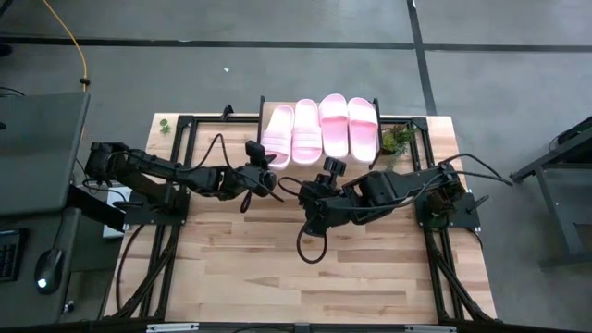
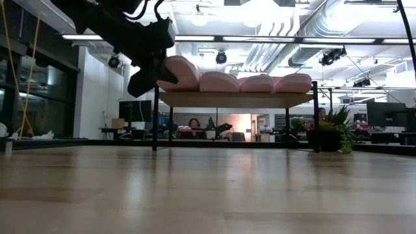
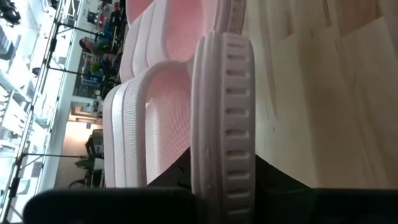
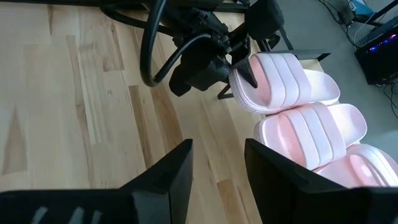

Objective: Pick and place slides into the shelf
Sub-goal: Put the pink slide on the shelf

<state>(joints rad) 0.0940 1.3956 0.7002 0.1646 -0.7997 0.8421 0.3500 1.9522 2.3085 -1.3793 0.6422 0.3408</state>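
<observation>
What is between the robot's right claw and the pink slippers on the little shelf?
Only bare wooden tabletop, seen in the right wrist view, separates the open right gripper from the pale pink ribbed slides.

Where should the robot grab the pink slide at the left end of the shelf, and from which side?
Probably by the toe edge of the sole of the leftmost slide, coming from the table's open front side. The sole's rim overhangs the shelf there, so fingers can close over it. The left gripper already pinches that edge.
</observation>
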